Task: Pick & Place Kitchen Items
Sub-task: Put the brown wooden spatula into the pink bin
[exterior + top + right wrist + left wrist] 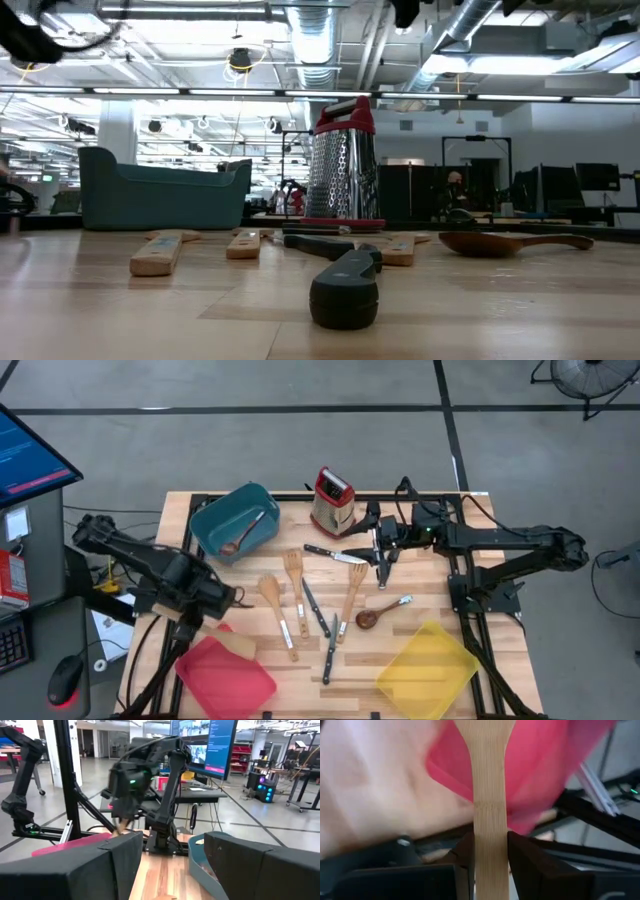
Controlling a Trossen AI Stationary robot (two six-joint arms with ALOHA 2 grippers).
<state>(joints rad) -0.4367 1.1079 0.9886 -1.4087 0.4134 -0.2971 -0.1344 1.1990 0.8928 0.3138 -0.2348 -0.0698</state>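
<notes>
My left gripper (222, 622) is shut on a light wooden utensil (489, 785) above the red bin (225, 672) at the near left. My right gripper (383, 572) is open and empty near the far middle of the table; it hangs above a black-handled knife (335, 555). Its two fingers stand apart in the right wrist view (172, 850). Several wooden spoons, slotted spatulas and knives lie flat on the table's middle (315, 610). A spoon (240, 540) lies in the teal bin (232, 518). My left gripper pinches the wooden utensil's flat handle (490, 850) between its two fingers, which lie across it. The handle runs straight out past the fingertips. Its broad end (485, 730) is over the red bin, and the utensil is lifted clear of the table.
A red-topped steel box grater (332, 500) stands upright at the far middle. A yellow bin (428, 670) sits at the near right. A dark wooden spoon (375, 616) lies to the right of the utensils. Bare wood shows between the red and yellow bins.
</notes>
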